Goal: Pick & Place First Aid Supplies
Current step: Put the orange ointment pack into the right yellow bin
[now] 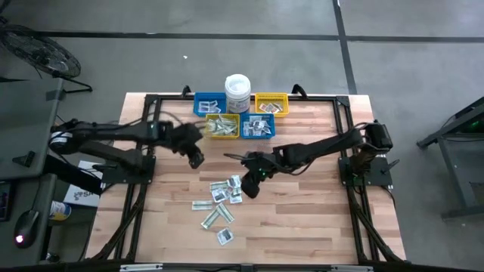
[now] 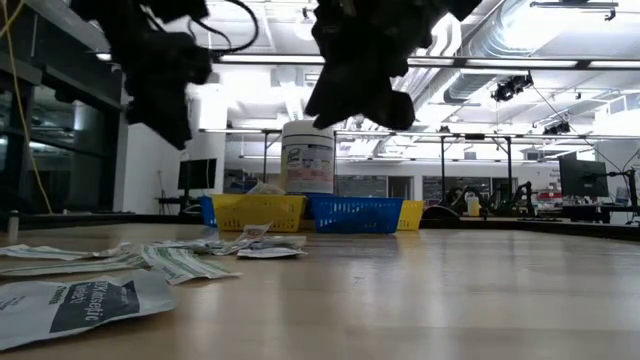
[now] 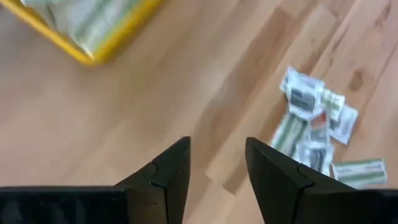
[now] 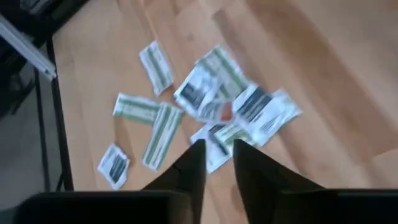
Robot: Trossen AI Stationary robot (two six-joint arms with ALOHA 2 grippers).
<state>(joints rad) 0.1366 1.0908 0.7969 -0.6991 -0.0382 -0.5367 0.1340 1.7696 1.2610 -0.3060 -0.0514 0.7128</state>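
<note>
The right gripper [image 1: 249,183] hangs over the packets [image 1: 219,200], jaws a bit apart and empty — it should drop straight onto one. The left gripper [image 1: 196,158] is moving near the yellow bin [image 1: 222,127], jaws apart too.

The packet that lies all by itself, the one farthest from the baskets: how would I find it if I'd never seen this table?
Start at the wooden table and find the scattered pile of packets in its middle, below the coloured bins. Go past the pile toward the table edge farthest from the bins. There lies the lone packet, a small white square with dark print, touching no other packet.
</note>
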